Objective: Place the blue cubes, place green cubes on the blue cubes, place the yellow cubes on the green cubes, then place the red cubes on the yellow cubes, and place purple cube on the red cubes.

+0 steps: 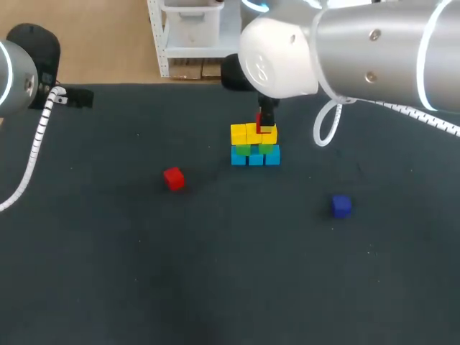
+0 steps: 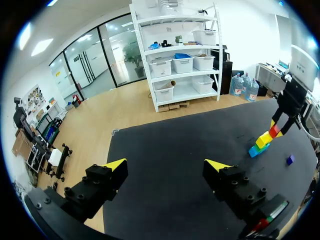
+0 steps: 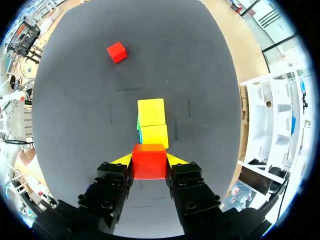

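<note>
Right gripper is clamped on a small red cube right at the end of the yellow cube row, maybe resting on it, hard to tell. A second red cube lies loose left of that row, and a purple cube sits off to its right. Left gripper gapes wide, nothing in it

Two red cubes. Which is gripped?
The red cube at the stack, in the right gripper over the yellow cubes. The other red cube lies alone on the table.

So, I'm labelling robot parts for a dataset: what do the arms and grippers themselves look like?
Both the right arm and left arm are silver-grey, with pale glowing rings and white cables. The left gripper and right gripper have black bolted fingers with yellow tips.
</note>
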Available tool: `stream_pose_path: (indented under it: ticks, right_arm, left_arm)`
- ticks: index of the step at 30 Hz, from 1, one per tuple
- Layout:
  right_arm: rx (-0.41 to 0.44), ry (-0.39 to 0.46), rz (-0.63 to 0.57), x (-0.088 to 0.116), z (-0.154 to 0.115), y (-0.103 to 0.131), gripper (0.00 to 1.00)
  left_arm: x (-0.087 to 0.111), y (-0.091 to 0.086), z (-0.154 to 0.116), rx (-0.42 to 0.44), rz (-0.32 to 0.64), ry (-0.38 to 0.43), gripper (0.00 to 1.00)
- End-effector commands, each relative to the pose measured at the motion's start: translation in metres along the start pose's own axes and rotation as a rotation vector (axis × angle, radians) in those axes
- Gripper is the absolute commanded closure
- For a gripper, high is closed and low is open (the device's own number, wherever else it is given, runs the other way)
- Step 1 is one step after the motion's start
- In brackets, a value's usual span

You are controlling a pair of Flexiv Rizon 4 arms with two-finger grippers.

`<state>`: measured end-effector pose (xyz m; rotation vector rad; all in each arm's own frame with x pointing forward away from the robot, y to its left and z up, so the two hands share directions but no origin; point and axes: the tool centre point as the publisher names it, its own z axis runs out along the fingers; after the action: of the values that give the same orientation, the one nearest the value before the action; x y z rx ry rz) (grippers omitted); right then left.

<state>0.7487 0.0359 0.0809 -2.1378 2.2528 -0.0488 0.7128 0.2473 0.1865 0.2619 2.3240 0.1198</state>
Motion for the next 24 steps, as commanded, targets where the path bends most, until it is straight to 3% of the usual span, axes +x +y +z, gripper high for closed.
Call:
stream_pose_path:
  ticks: [1,18,24]
  right_arm:
    - [0.0,0.001,0.0,-0.0009,0.0009,-0.0009,0.66]
    - [0.018,-0.006,0.002,-0.0042,-0.0008,-0.0051,0.51]
    - [0.034,0.001,0.002,-0.002,-0.0013,-0.0073,0.59]
  left_arm:
    - [0.0005,0.001,-0.0004,0.003,0.001,-0.001,0.0]
    - [0.0005,0.001,-0.0004,0.003,0.001,-0.001,0.0]
    - [0.0005,0.001,-0.0004,0.003,0.001,-0.001,0.0]
